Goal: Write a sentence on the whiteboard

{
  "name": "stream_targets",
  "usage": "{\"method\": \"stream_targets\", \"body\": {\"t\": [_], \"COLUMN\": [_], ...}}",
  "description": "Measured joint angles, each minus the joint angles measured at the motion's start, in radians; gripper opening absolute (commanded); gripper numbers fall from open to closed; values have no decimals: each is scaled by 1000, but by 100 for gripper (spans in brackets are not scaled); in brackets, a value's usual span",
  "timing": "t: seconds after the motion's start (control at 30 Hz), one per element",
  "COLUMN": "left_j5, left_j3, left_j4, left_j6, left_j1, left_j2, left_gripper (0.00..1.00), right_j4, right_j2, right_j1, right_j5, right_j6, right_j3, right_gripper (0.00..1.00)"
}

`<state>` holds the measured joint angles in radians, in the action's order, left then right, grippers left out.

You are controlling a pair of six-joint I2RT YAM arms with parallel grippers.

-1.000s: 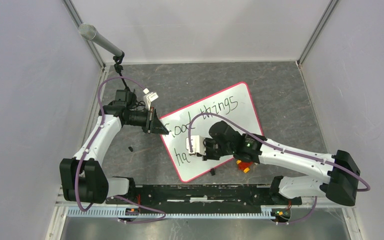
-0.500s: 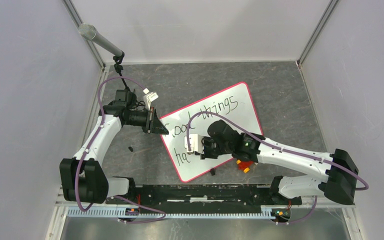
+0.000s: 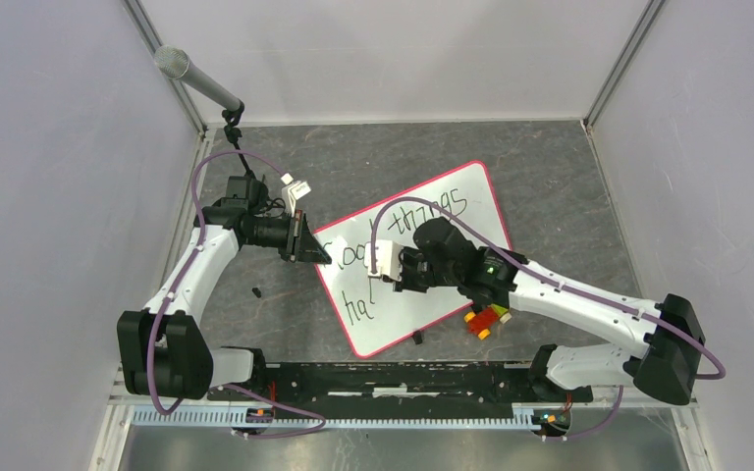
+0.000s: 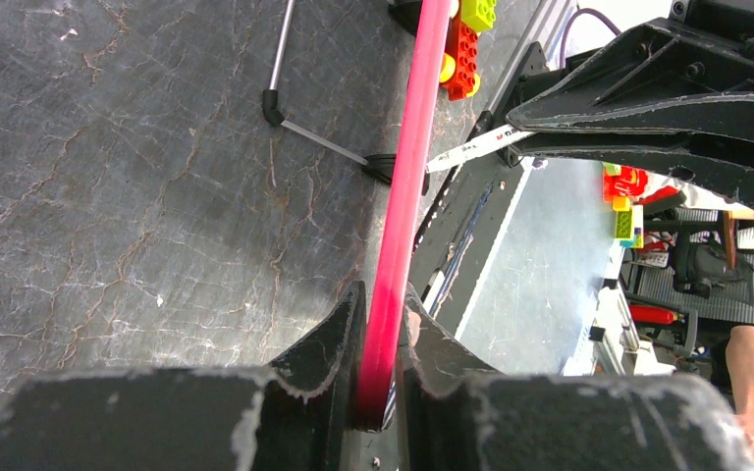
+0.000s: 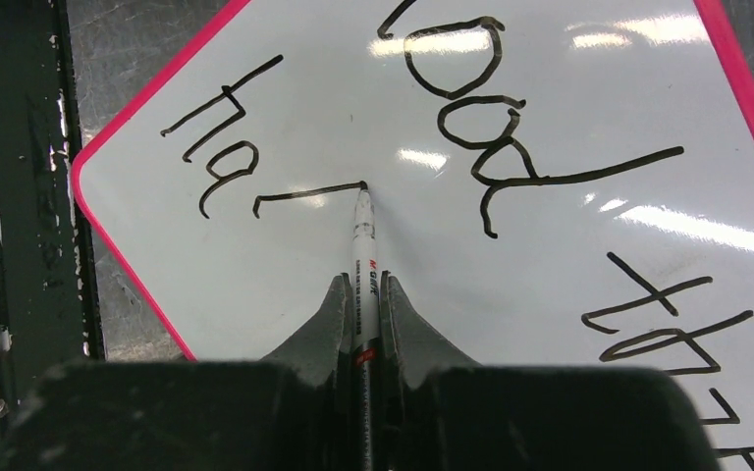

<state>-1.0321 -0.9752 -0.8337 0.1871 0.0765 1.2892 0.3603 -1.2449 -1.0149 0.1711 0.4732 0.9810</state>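
The whiteboard (image 3: pixel 471 240) lies tilted on the dark table, white with a red-pink rim. The sentence (image 3: pixel 432 211) reads "Good things" on its upper line, with "ha" and one fresh stroke below. My left gripper (image 3: pixel 312 250) is shut on the whiteboard's left corner; the left wrist view shows the jaws (image 4: pixel 385 294) clamped on the red rim (image 4: pixel 407 177). My right gripper (image 3: pixel 393 270) hovers over the board's middle. In the right wrist view it (image 5: pixel 363 280) is shut on a white marker (image 5: pixel 363 235) whose tip touches the whiteboard (image 5: pixel 511 314) at the end of the stroke after "ha" (image 5: pixel 211 147).
A stack of coloured toy bricks (image 3: pixel 486 319) lies by the board's near right edge, also in the left wrist view (image 4: pixel 466 39). A small black cap (image 3: pixel 255 291) lies left of the board. A microphone (image 3: pixel 196 78) stands at the far left. A black rail (image 3: pixel 393 378) runs along the near edge.
My right gripper has moved away from the near edge with the marker, drawing a new stroke after "ha". The left arm and the board have not moved.
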Motion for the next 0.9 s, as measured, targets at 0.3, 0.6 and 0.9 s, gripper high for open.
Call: {"method": "stream_targets", "body": {"t": [0.3,0.6,0.9], "left_j5": [0,1,0], "left_j3": [0,0,0], "left_j4": [0,0,0], "left_j6": [0,0,0], "left_j1": [0,0,0], "left_j2": [0,0,0], "left_gripper": [2,2,2], "right_j4": [3,12,31], "right_j2": [-5,19,-13], "right_j1": [2,-30,-103], "right_j5": [19,91,136], "right_j6": [3,-6,-8], "right_j3": [-11,-122,-164], "right_gripper": [0,0,0]}}
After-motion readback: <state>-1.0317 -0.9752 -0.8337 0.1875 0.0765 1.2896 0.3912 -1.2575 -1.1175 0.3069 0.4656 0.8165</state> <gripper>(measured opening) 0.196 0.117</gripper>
